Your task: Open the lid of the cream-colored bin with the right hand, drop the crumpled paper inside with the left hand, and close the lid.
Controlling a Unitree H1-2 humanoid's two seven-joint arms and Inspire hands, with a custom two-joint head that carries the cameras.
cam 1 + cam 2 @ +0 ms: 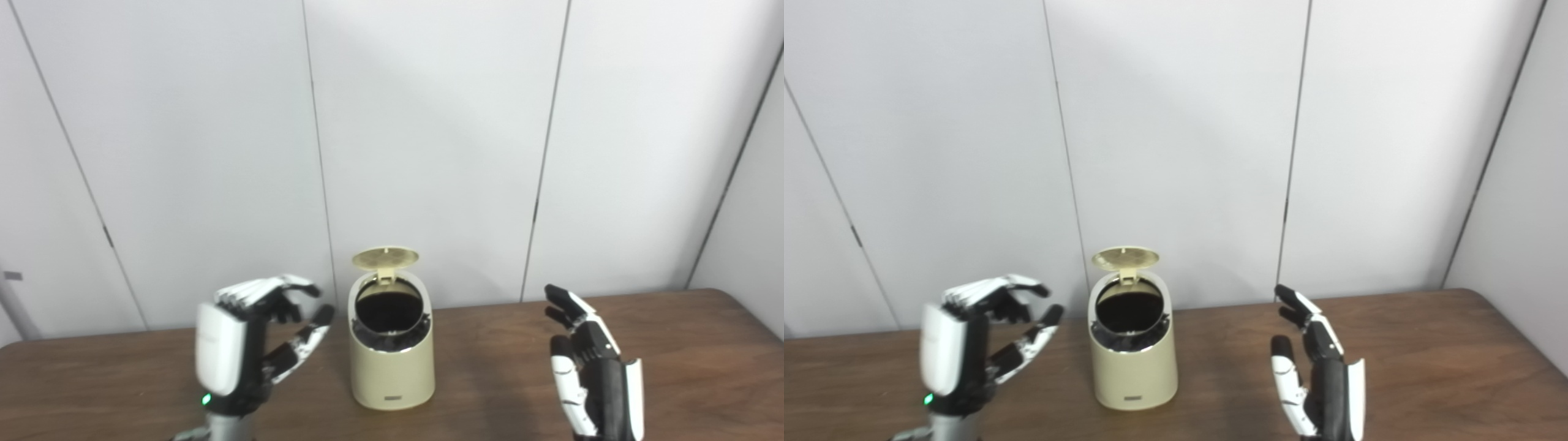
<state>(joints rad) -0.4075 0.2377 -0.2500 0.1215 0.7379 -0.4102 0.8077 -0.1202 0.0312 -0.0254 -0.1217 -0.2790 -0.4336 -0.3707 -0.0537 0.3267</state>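
From my seat: cream bin [391, 361] sits mid counter [686, 343], lid [385, 257] flipped up at the back, dark liner showing. Left hand [245, 343] hangs just left of it, fingers curled but apart, holding nothing afaict. Right hand [591, 367] is well off to the right, spread wide, empty. Lots of bare wood btw bin and right edge. Small front label [392, 399], can't read it.
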